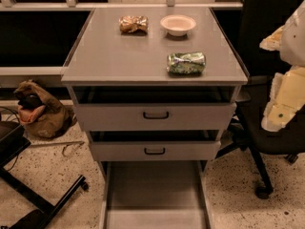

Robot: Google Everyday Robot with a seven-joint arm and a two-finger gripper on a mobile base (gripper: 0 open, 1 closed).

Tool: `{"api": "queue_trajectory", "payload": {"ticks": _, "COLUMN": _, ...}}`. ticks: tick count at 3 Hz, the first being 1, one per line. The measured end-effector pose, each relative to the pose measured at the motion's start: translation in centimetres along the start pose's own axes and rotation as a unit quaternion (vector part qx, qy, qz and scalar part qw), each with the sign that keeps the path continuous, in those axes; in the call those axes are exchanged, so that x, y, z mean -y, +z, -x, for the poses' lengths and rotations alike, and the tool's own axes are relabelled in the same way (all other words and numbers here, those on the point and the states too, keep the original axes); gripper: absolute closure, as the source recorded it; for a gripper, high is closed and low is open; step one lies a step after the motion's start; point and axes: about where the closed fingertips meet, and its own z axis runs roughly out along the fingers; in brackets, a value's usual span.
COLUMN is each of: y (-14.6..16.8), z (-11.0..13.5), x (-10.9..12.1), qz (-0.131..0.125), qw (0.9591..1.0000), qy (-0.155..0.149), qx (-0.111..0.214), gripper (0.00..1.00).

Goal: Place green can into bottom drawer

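The green can (186, 63) lies on its side on the grey cabinet top (119, 56), near the front right corner; it is dented, shiny green and silver. The bottom drawer (155, 190) is pulled far out below the cabinet, a long flat grey tray with low side walls and nothing in it. My gripper (282, 101) is the cream-white arm end at the right edge of the view. It hangs beside the cabinet, to the right of the can and higher, apart from it and holding nothing that shows.
A gold-brown foil packet (133, 24) and a white bowl (177, 25) sit at the back of the top. Two upper drawers (156, 114) with black handles stand slightly open. A black office chair (267, 137) is on the right, a brown bag (40, 111) and a black stand (43, 199) on the left.
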Motion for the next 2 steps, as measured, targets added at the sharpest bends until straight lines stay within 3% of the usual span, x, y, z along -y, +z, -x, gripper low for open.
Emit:
{"api": "queue_trajectory", "payload": {"ticks": 1, "y": 0.0, "z": 0.0, "x": 0.0, "qz": 0.000, "qw": 1.0000, "qy": 0.000, "qx": 0.000, "gripper": 0.00}}
{"api": "queue_trajectory", "payload": {"ticks": 2, "y": 0.4, "z": 0.3, "x": 1.4, "qz": -0.012, "qw": 0.9999, "qy": -0.008, "qx": 0.010, "gripper": 0.00}}
